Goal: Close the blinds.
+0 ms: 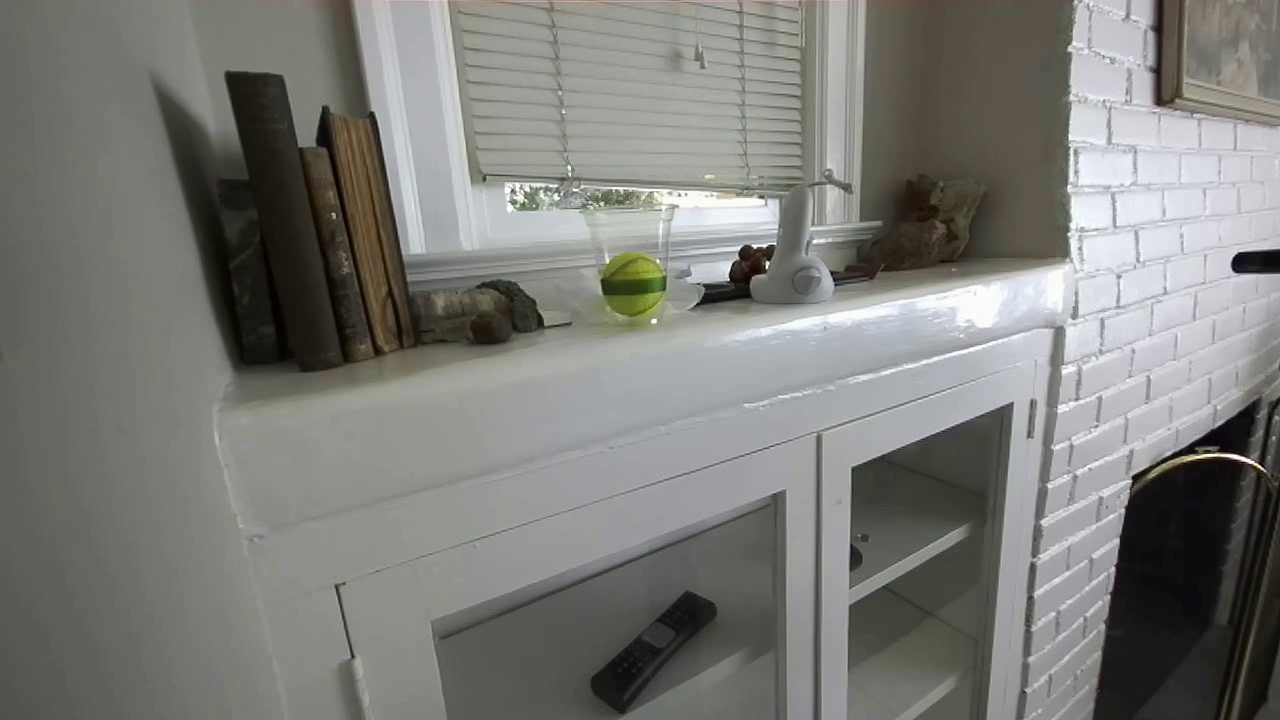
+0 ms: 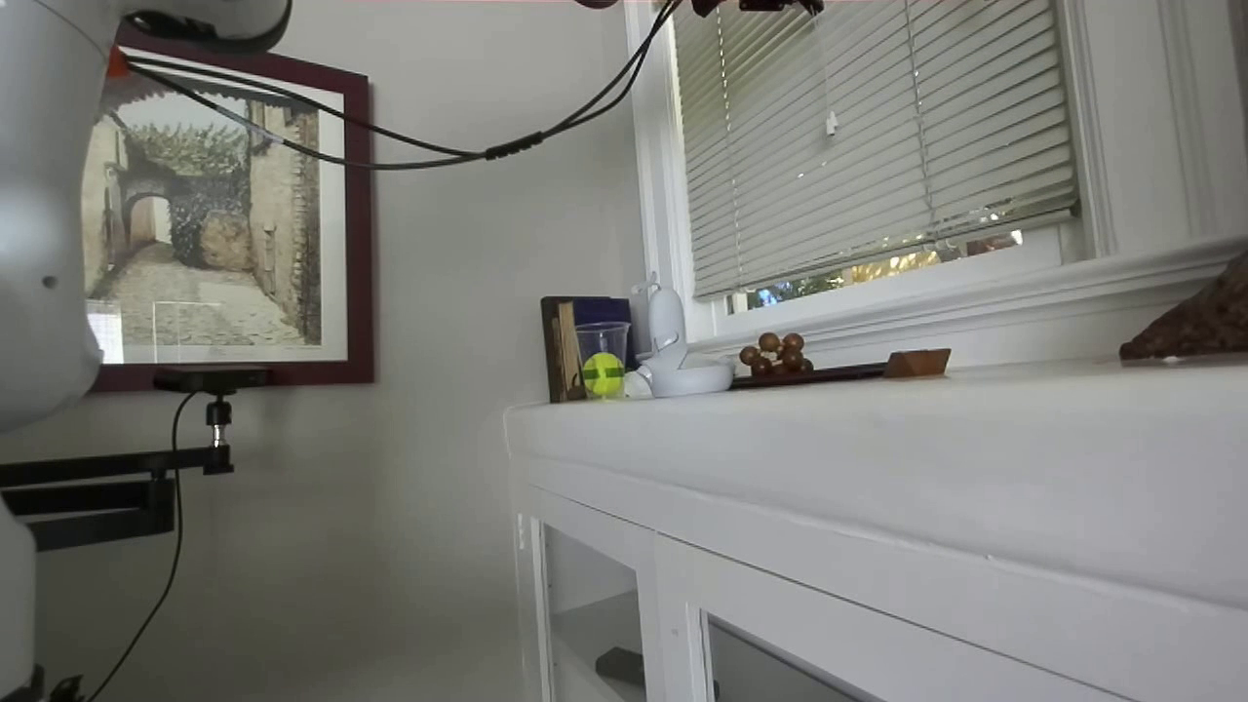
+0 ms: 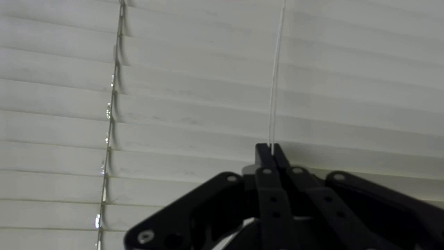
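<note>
The white slatted blinds (image 1: 640,110) hang over most of the window in both exterior views (image 2: 877,166). Their slats lie tilted nearly flat, and a narrow gap with outdoor light shows below the bottom rail. In the wrist view, the blinds (image 3: 194,104) fill the background. A thin white double pull cord (image 3: 274,86) runs down into my gripper (image 3: 272,147). The black fingertips are shut on the cord, close in front of the slats. A small white cord tassel (image 2: 831,123) hangs below, also in an exterior view (image 1: 700,57). The gripper (image 2: 785,5) is mostly cut off at the top there.
Below the window is a white ledge (image 1: 560,390). On it stand old books (image 1: 290,220), a clear cup (image 1: 625,230) with a tennis ball, a white device (image 1: 797,260), wooden beads (image 2: 777,353) and rocks (image 1: 925,222). Black arm cables (image 2: 419,161) hang near a framed picture (image 2: 356,224).
</note>
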### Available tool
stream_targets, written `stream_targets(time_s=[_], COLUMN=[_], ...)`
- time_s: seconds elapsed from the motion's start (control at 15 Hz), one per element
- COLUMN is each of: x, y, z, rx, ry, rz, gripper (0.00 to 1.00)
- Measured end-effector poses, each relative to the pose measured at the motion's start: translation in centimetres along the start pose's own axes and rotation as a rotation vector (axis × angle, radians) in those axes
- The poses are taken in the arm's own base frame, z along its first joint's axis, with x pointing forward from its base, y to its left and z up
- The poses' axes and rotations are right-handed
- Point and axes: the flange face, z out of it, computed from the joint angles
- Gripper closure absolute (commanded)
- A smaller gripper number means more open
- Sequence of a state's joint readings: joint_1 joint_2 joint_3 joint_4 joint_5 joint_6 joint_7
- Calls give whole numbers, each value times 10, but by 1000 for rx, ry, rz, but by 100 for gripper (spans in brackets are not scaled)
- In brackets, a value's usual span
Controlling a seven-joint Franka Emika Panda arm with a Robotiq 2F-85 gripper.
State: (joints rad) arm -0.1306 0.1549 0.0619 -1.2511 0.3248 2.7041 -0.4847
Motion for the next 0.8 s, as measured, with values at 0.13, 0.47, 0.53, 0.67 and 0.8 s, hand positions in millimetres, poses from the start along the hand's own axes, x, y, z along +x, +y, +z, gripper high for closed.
stream_targets(time_s=[0.13,0.47,0.53,0.67,0.8], x=[6,23,25,28,30], y=[7,22,25,33,41], z=[-6,-20,-21,-24,-26], rx=[-14,-44,-50,-67,-84], ry=[19,64,70,85,98], rz=[0,-2,-1,-1,0], gripper=[100,100,100,100,100])
